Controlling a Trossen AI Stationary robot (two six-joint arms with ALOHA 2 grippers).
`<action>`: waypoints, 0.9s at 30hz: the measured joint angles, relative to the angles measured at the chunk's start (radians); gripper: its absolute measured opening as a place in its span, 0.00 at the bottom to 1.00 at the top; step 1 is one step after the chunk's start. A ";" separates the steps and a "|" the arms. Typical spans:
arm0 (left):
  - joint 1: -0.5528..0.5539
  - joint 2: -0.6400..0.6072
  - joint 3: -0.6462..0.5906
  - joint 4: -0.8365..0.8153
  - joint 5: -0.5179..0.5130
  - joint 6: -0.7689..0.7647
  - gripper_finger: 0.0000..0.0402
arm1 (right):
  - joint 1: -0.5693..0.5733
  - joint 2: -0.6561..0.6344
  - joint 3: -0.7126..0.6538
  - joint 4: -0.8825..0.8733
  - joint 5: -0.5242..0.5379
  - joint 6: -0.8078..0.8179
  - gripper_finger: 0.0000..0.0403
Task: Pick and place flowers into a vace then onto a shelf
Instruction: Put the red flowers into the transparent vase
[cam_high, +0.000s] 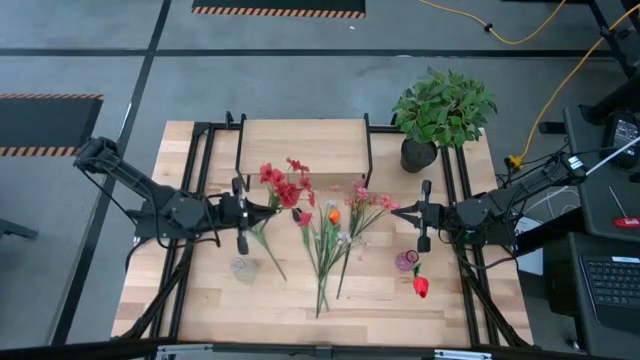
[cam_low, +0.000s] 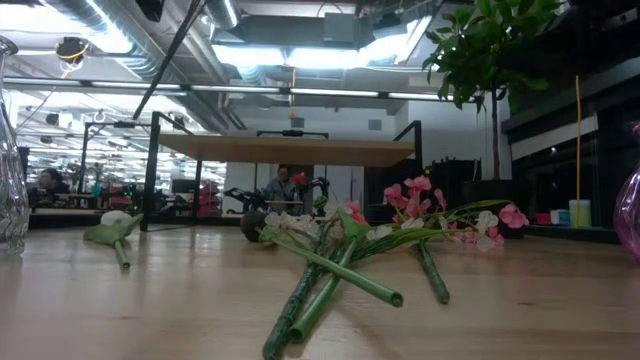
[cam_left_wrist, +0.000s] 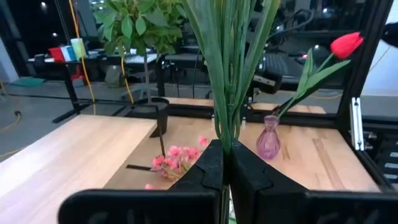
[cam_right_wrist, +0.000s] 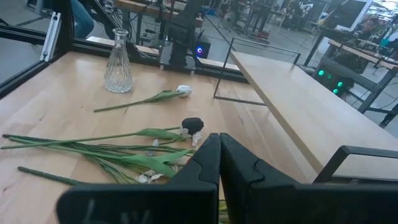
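In the left wrist view green stems (cam_left_wrist: 230, 68) are seen clamped in the left gripper (cam_left_wrist: 225, 165); overhead, loose flowers (cam_high: 330, 235) are spread mid-desk (cam_high: 200, 300), six o'clock of the shelf (cam_high: 303, 146). The right gripper (cam_high: 408, 212) is closed, empty.

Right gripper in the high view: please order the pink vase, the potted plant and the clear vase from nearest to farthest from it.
Measured from the right gripper, which is shut, at the table's right side:
1. Pink vase: just below it in the picture, holding a red flower.
2. Potted plant: at the table's far right corner, beside the shelf.
3. Clear vase: across the table, under the left gripper.
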 joint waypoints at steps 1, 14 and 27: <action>-0.001 -0.005 0.000 0.002 0.011 -0.002 0.01 | 0.000 0.000 0.000 -0.002 0.000 -0.001 0.02; -0.152 -0.094 0.000 0.028 0.051 0.060 0.01 | 0.000 0.000 0.000 -0.005 -0.002 0.035 0.02; -0.337 -0.153 0.000 0.095 -0.081 0.106 0.01 | 0.000 0.000 0.000 -0.005 -0.004 0.061 0.02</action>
